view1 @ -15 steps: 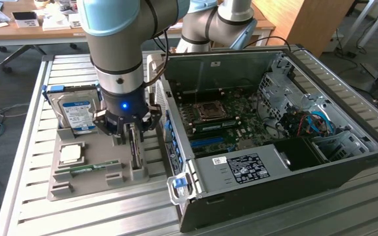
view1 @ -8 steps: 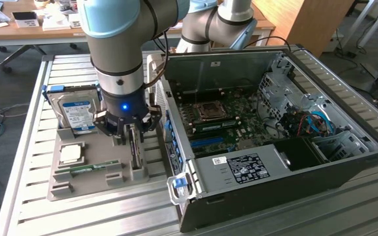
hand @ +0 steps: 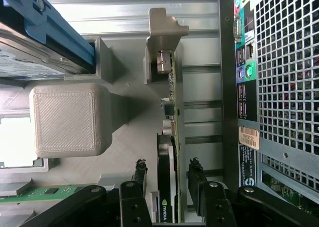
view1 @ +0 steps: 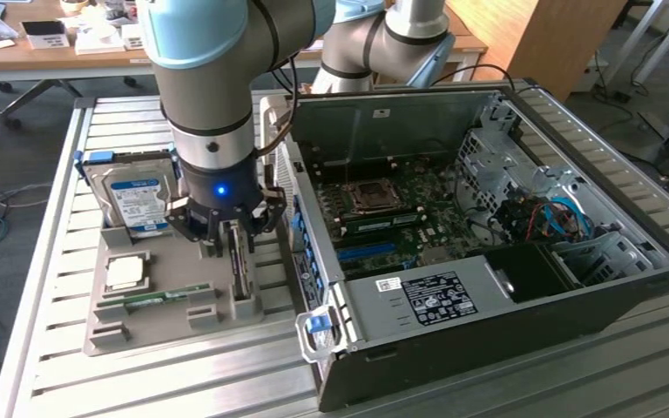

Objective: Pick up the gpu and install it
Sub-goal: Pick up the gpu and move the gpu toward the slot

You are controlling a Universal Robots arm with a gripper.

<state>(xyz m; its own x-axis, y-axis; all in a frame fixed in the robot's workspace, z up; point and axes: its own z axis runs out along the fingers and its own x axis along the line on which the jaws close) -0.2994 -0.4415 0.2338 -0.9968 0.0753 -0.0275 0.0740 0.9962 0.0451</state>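
Wrist view: black hand (hand: 168, 163) spread wide, straddling the upright thin green-and-black gpu (hand: 167, 197), its cooler end cut off.

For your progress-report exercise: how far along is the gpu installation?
Done: the claw is lined up astride the gpu, which stands on edge in the tray. In hand: nothing gripped; the claw is open, a finger either side of the card. Left: the gpu is not yet lifted or seated in the open case.
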